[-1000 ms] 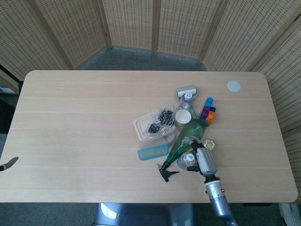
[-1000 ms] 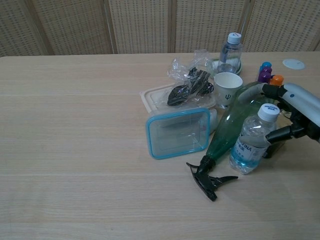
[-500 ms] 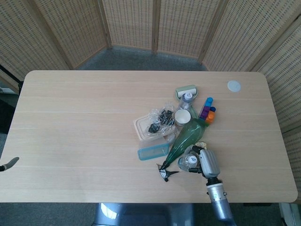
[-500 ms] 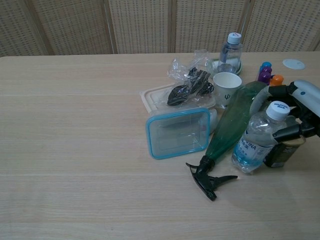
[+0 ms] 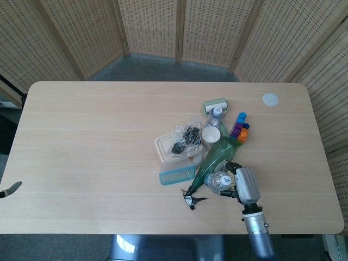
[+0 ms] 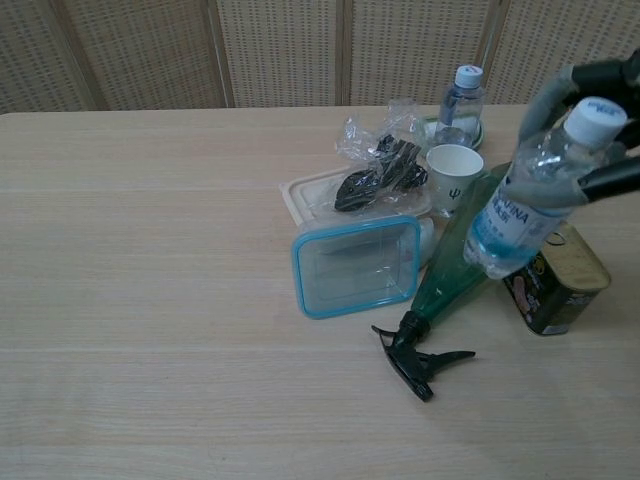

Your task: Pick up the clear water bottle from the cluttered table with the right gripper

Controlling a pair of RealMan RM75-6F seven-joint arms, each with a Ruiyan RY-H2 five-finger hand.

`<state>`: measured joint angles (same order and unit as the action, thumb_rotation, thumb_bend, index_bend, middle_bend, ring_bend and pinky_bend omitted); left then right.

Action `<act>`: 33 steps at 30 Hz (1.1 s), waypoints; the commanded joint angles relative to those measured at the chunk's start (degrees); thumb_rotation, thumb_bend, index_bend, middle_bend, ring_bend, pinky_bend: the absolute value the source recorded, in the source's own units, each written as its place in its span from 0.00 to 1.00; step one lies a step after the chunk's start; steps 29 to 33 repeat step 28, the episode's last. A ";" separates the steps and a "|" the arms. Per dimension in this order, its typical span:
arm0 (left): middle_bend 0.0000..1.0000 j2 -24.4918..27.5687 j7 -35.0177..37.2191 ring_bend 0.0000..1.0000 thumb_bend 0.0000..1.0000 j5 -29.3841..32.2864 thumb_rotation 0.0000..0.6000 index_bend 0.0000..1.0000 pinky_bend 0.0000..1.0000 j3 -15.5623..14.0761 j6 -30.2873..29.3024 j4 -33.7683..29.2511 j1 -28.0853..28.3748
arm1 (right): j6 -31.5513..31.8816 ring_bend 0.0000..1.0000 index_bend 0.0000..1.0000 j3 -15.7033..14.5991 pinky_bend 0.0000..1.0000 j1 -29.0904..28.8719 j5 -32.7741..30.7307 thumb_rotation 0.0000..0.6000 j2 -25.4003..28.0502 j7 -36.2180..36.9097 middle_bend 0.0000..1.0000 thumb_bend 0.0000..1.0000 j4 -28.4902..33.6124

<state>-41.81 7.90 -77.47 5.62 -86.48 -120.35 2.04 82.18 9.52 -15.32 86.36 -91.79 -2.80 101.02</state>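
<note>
My right hand [image 6: 598, 76] grips the clear water bottle [image 6: 530, 195] near its white cap and holds it tilted, off the table, above the green spray bottle [image 6: 458, 262]. From the head view the same bottle [image 5: 218, 182] shows just left of the right hand [image 5: 246, 185], near the table's front right. A second clear bottle [image 6: 460, 103] stands upright at the back of the clutter. Only a grey tip of my left hand [image 5: 10, 189] shows at the far left edge; how its fingers stand is hidden.
Under the lifted bottle stands a dark tin can [image 6: 556, 286]. To its left are a blue-rimmed clear container [image 6: 355, 265], a paper cup [image 6: 453, 172] and a bag of black cutlery [image 6: 382, 163], and behind the can are small coloured toy blocks. A white lid [image 5: 270, 99] lies far back right.
The right hand has raised the water bottle off the table, up and to the right, tilting it. The tin can behind it now shows fully.
</note>
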 commanded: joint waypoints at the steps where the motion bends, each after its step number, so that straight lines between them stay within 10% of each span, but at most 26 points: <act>1: 0.00 0.07 0.20 0.00 0.00 -0.10 1.00 0.00 0.00 0.02 -0.10 -0.02 -0.05 | -0.07 0.64 0.71 3.91 0.89 -1.72 -0.25 1.00 3.68 -4.13 0.73 0.00 6.01; 18: 0.00 -0.30 -0.27 0.00 0.00 -0.03 1.00 0.00 0.00 -0.10 0.51 0.07 0.26 | -3.63 0.64 0.71 21.68 0.89 -11.34 -13.16 1.00 13.45 -17.48 0.73 0.00 21.45; 33: 0.00 -0.27 -0.67 0.00 0.00 -0.52 1.00 0.00 0.00 -0.26 0.00 -0.26 0.01 | -2.24 0.64 0.71 21.10 0.89 -11.94 -15.59 1.00 15.71 -17.01 0.73 0.00 21.98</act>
